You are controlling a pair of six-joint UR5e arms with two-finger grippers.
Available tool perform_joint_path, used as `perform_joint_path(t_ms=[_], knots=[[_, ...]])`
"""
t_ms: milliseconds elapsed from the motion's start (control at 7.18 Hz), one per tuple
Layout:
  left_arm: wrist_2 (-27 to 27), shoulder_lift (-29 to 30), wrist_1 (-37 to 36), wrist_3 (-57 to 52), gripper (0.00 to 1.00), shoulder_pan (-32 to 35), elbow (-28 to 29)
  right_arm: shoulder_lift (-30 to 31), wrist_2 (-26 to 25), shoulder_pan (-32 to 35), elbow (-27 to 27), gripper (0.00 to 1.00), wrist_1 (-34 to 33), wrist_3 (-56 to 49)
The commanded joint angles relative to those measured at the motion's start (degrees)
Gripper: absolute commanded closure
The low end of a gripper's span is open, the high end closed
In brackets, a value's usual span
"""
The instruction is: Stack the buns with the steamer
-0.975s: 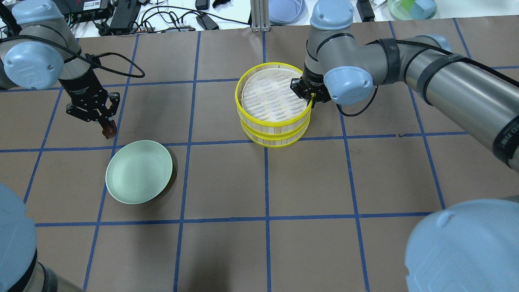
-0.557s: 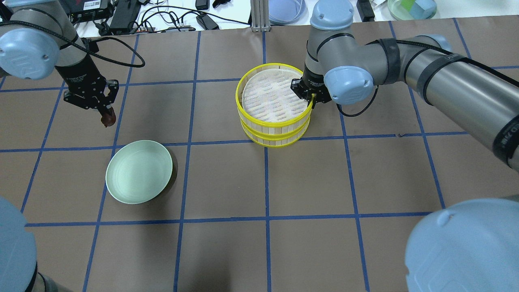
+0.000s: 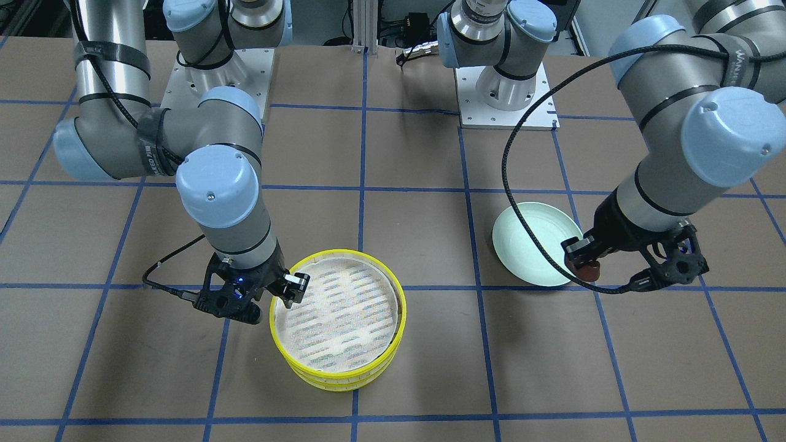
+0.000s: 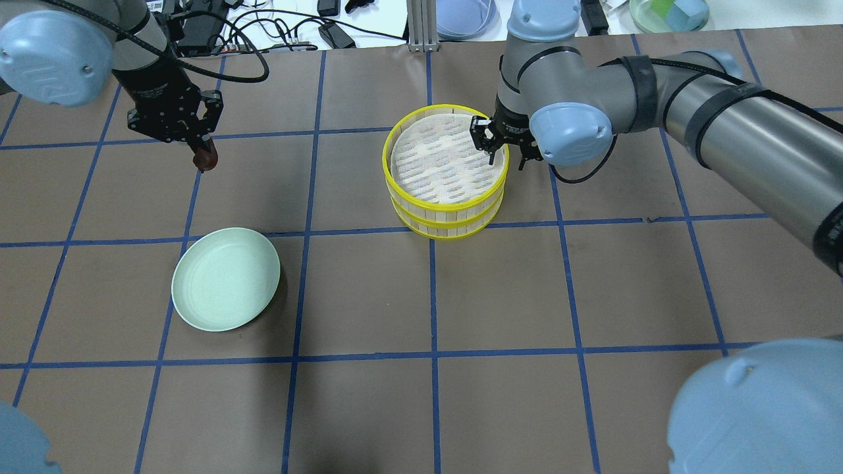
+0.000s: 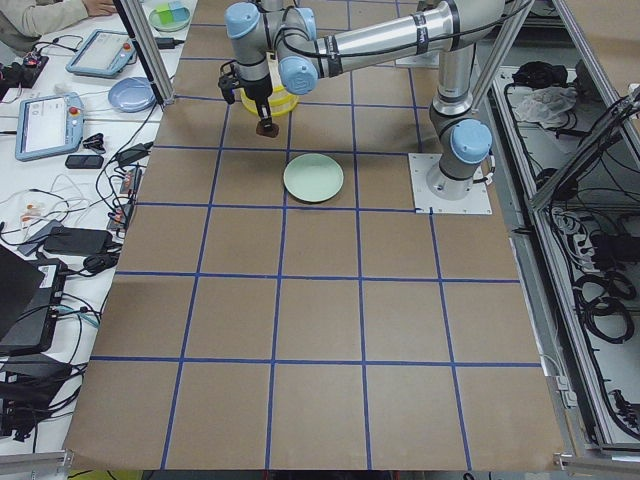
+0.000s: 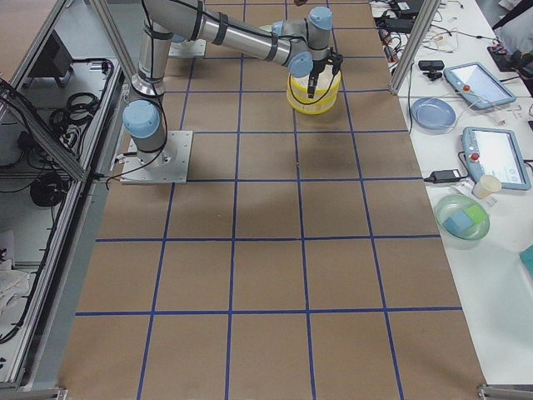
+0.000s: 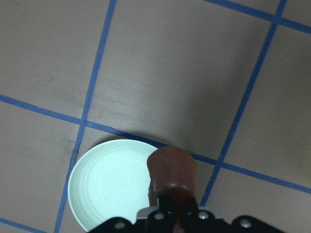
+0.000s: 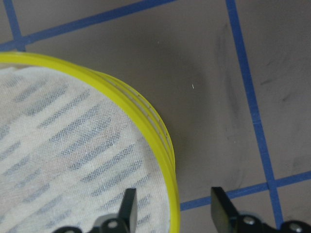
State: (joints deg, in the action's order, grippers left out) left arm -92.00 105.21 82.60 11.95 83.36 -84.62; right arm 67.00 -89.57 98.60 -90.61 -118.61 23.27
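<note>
The steamer [image 4: 448, 197] is two yellow-rimmed trays stacked as tiers in the table's middle, with the white striped liner [image 3: 334, 316] of the top one bare. My right gripper [image 4: 505, 158] is open, and its fingers [image 8: 219, 209] straddle the top tray's rim [image 8: 165, 145] on the right side. My left gripper [image 4: 203, 153] is shut on the dark reddish-brown bun [image 4: 205, 160] and holds it above the table, left of the steamer. The bun also shows in the left wrist view [image 7: 172, 167]. The cream-white bun is not in view.
A pale mint-green plate [image 4: 226, 278] lies empty at front left, below and nearer than the held bun; it also shows in the left wrist view [image 7: 104, 187]. Beyond the table's far edge are cables, a blue dish [image 4: 464, 16] and a green bowl [image 4: 668, 13].
My right gripper has let go of the top tray's rim and opened; the tray now sits level on the lower one. My left gripper carried the brown bun farther away and rightward.
</note>
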Motion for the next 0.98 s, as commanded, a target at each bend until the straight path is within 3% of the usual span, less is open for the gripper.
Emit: perform_joint_path(t_ms=[0,139,279,557,836], knots=[[2.6,0.3,-5.3,8.6,1.00,7.3,0.4,7.0,-0.1,-2.1,0.3,0.23,4.1,-6.0],[8.7,0.6,-9.7,13.0,1.00,9.4,0.0,9.8,0.3,-4.6,0.3,0.10,7.6,-8.8],[11.6,0.8,-14.2,17.0,1.00,10.9,-0.5,13.0,2.0,-6.3,0.4,0.01,11.6,-12.3],[17.2,2.7,-18.2,20.6,1.00,16.1,-1.5,20.1,1.6,-8.3,0.6,0.01,17.9,-17.3],[17.6,5.3,-20.4,20.8,1.00,19.3,-3.2,22.1,2.2,-8.2,0.7,0.01,21.1,-17.6]])
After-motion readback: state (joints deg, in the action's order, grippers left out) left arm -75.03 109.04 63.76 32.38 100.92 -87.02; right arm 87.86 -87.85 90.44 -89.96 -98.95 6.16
